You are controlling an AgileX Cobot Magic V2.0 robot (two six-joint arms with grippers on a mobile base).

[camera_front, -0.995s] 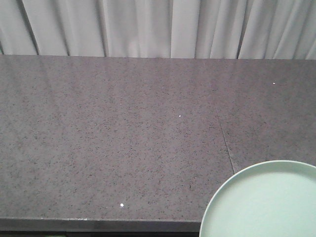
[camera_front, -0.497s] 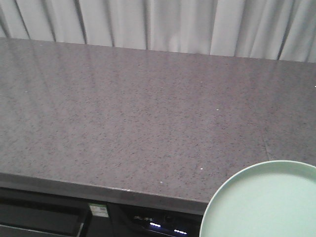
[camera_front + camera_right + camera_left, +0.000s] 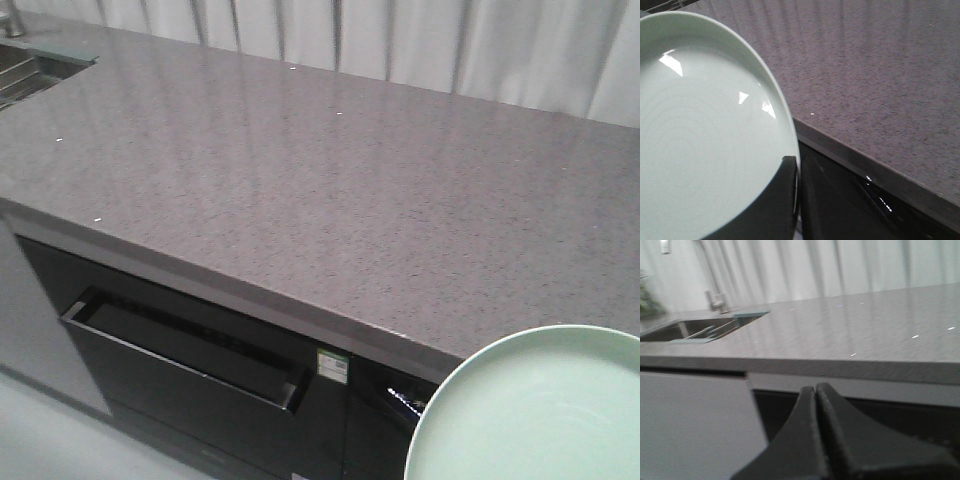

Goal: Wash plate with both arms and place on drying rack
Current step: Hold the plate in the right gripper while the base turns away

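Note:
The pale mint-green plate (image 3: 540, 415) fills the lower right corner of the front view, held in the air in front of the counter's edge. In the right wrist view the plate (image 3: 705, 130) covers the left half, and my right gripper (image 3: 796, 162) is shut on its rim, one black finger (image 3: 775, 200) lying across its face. My left gripper (image 3: 816, 388) is shut with nothing in it, level with the counter's front edge. The drying rack (image 3: 715, 330) lies over the sink far to the left, its rods between grey-green end bars.
A long speckled grey counter (image 3: 330, 190) runs along a white curtain. The sink (image 3: 18, 72) with a faucet (image 3: 715, 300) is at its far left end. Under the counter sits a black appliance with a handle slot (image 3: 190, 350), next to a pale cabinet door (image 3: 690, 425).
The front view has pulled back from the counter and swung. The black appliance and the sink have come into view. The plate keeps its place in the frame.

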